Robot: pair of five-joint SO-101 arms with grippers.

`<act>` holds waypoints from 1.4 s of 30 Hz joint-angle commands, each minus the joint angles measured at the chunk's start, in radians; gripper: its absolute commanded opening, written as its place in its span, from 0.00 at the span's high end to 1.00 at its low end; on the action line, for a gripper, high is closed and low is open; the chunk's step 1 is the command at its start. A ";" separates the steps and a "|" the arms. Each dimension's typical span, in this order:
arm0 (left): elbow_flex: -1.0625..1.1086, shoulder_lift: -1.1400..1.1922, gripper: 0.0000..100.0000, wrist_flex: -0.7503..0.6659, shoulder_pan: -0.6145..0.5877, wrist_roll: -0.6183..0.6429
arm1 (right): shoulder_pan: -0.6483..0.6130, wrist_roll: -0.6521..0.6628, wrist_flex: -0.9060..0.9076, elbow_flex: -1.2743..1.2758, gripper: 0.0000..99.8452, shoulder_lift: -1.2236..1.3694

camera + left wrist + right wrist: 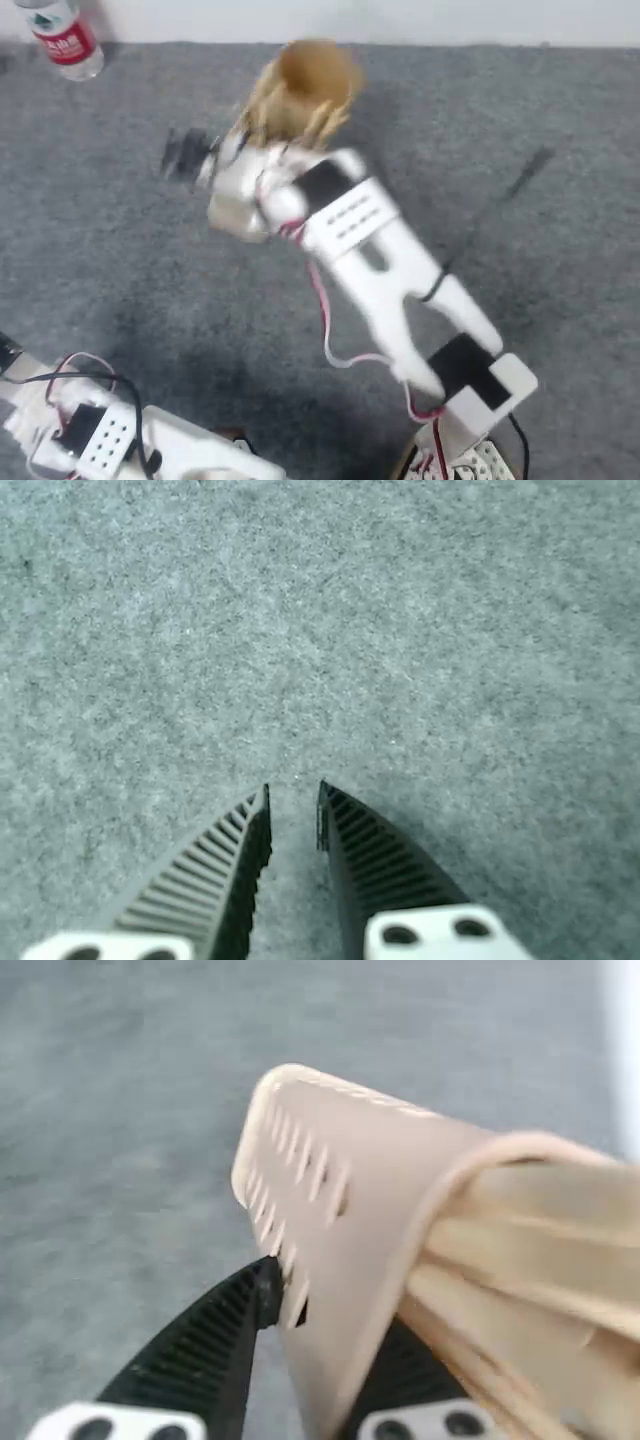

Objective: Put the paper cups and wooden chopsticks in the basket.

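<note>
Right gripper (305,1300) pinching slotted wall of beige basket (400,1190), left gripper (293,795) slightly spread, grey mat (320,620) directly beneath its tips.

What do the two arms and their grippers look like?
The right arm is white plastic with black blocks, a panel of small holes, and a red-and-white cable along it. The left arm is also white, with red, white and black wires. The left gripper and right gripper have dark ribbed fingers tapering to points, on white mounts with round holes.
</note>
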 commanded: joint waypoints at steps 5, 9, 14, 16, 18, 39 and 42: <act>-0.005 -0.009 0.93 -0.020 0.002 -0.009 | 0.134 -0.135 0.173 -0.420 0.99 -0.038; -0.005 -0.009 0.93 -0.020 0.002 -0.009 | 0.189 -0.229 0.266 -0.463 0.99 -0.038; -0.005 -0.009 0.93 -0.020 0.002 -0.009 | 0.216 -0.272 0.407 -0.463 0.99 0.002; -0.005 -0.009 0.93 -0.020 0.002 -0.009 | 0.217 -0.272 0.435 -0.463 0.99 0.045; -0.005 -0.009 0.93 -0.020 0.002 -0.009 | 0.217 -0.272 0.449 -0.463 0.99 0.096; -0.005 -0.009 0.93 -0.020 0.002 -0.009 | 0.087 -0.385 0.453 -0.517 0.88 0.291; -0.005 -0.009 0.93 -0.020 0.002 -0.009 | 0.084 -0.379 0.483 -0.568 0.75 0.242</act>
